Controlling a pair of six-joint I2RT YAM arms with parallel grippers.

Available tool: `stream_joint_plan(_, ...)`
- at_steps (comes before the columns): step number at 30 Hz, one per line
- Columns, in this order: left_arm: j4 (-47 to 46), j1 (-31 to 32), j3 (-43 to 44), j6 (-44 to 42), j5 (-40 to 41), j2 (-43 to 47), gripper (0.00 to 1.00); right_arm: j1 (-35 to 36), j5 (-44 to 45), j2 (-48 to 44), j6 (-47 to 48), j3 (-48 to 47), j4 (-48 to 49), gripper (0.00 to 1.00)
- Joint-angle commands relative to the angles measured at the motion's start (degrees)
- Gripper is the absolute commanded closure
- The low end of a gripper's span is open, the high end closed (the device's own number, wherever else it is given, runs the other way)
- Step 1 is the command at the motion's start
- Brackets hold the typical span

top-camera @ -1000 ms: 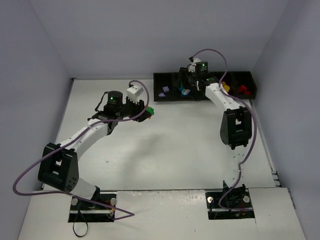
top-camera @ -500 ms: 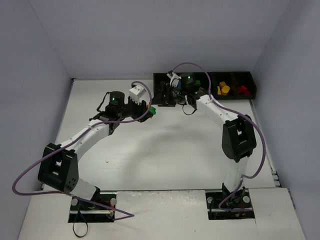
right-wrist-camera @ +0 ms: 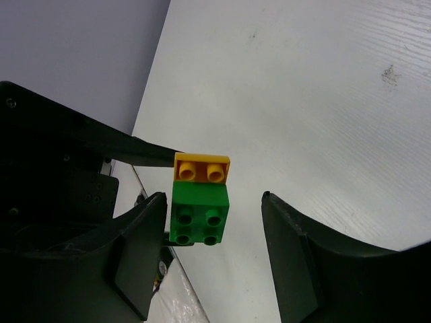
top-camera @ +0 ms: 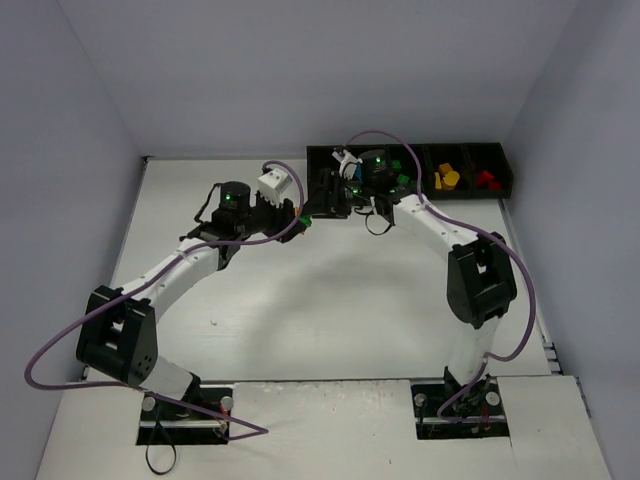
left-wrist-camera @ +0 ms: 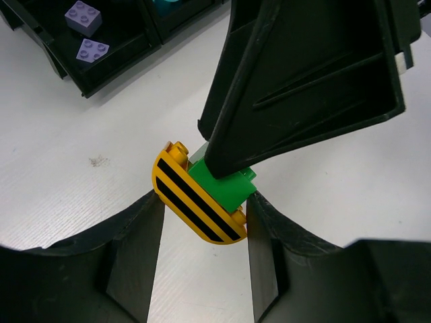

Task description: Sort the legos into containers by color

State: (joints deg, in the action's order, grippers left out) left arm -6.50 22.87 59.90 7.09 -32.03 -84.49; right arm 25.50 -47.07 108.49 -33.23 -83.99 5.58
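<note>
The left gripper (left-wrist-camera: 204, 203) hangs above the white counter (top-camera: 330, 300), just in front of the left end of the long black plastic tray of square bins (top-camera: 497, 192). Its jaws are clamped on a yellow-orange rounded plastic piece with black stripes (left-wrist-camera: 195, 202), which sits between the two pads. Joined to that piece is a green studded plastic brick (right-wrist-camera: 200, 217), so the pair is held clear of the counter as one lump.

The right gripper (right-wrist-camera: 213, 196) reaches across from the tray side and meets the left one nose to nose. Its jaws stand apart on either side of the green brick. One finger (right-wrist-camera: 138, 259) is close against the brick's edge (whether it actually touches cannot be told), while the other (right-wrist-camera: 303, 262) is plainly separated from the brick by a strip of white counter. In the left wrist view, one broad black finger of the right gripper lies over the top of the green brick and hides most of it.

In the tray, two lilac studded bricks (left-wrist-camera: 84, 15) lie in the leftmost bin. Farther right, yellow bricks (top-camera: 446, 178) share one bin and red bricks (top-camera: 486, 180) fill the end bin.
</note>
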Motion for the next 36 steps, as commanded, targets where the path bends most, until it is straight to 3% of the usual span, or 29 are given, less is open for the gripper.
stream_joint_plan(1, -4.75, 0.24, 3.91, 1.43, 0.48, 0.73, 0.82, 0.17, -2.5, -4.43, -0.43, -0.13, 4.0, 0.46)
stream_joint_plan(12, -5.89, 0.24, 4.52, 2.93, -0.22, -0.06, 0.82, 0.43, -3.73, -3.81, 0.01, 0.49, 4.35, 0.48)
stream_joint_plan(15, -5.8, 0.24, 4.61, 2.93, -0.4, -0.15, 0.82, 0.61, -4.08, -3.72, 0.19, 0.4, 4.61, 0.57)
stream_joint_plan(18, -5.71, 0.24, 4.52, 3.28, -0.14, -0.33, 0.8, 0.61, -4.09, -3.9, 0.71, 0.05, 4.61, 0.78)
stream_joint_plan(19, -5.71, 0.24, 4.44, 3.63, 0.21, -0.41, 0.71, 0.52, -4.0, -3.98, 0.89, -0.04, 4.61, 0.89)
stream_joint_plan(20, -5.71, 0.24, 4.26, 3.8, 0.82, -0.33, 0.64, 0.43, -3.82, -3.98, 1.06, -0.04, 4.61, 0.94)
stream_joint_plan(21, -5.71, 0.15, 4.26, 4.33, 1.27, -0.33, 0.56, 0.43, -3.82, -4.07, 1.5, -0.13, 4.61, 0.98)
stream_joint_plan(23, -5.19, -0.02, 4.09, 5.12, 2.14, -0.06, 0.29, 0.08, -3.82, -4.07, 1.85, -0.3, 4.61, 1.0)
stream_joint_plan(24, -5.1, -0.11, 4.09, 6.08, 2.67, -0.06, 0.25, -0.27, -3.91, -4.07, 2.2, -0.39, 4.61, 1.0)
stream_joint_plan(32, -9.48, -4.49, 1.63, 12.58, -5.57, 1.43, 0.2, -4.48, -6.98, -4.6, 4.49, -1.97, 4.61, 1.0)
stream_joint_plan(36, -16.68, -7.84, -0.13, 16.9, -16.62, 0.65, 0.2, -6.68, -11.54, -5.21, 5.9, -2.32, 5.14, 1.0)
